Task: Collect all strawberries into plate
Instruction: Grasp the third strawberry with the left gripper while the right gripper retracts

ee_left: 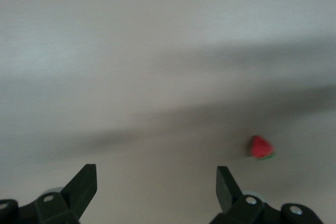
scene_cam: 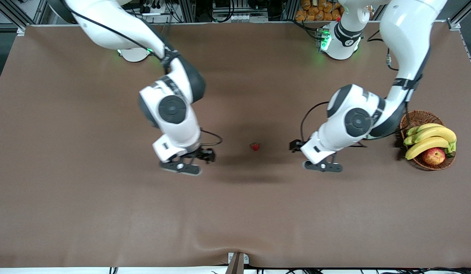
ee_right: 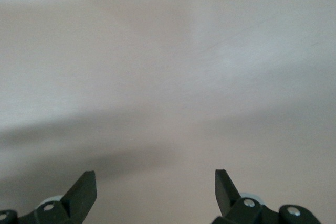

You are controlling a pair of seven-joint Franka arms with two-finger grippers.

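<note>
Left hand point(scene_cam: 322, 166) wide, empty, over mid-surface; right hand point(scene_cam: 181, 168) wide, empty too. One strawberry point(scene_cam: 254, 146) on the surface between them, well clear of every edge. No plate visible.

A brown wicker basket point(scene_cam: 414, 118) sits on the brown desk point(scene_cam: 106, 213) at the left arm's end. In it lies a bunch of yellow bananas point(scene_cam: 429, 139) with greenish tips, and a red-yellow apple point(scene_cam: 433, 156) rests just beside them, on the side nearer the front camera. Above the desk's top edge, a heap of orange-brown items point(scene_cam: 317, 11) shows among cables.
</note>
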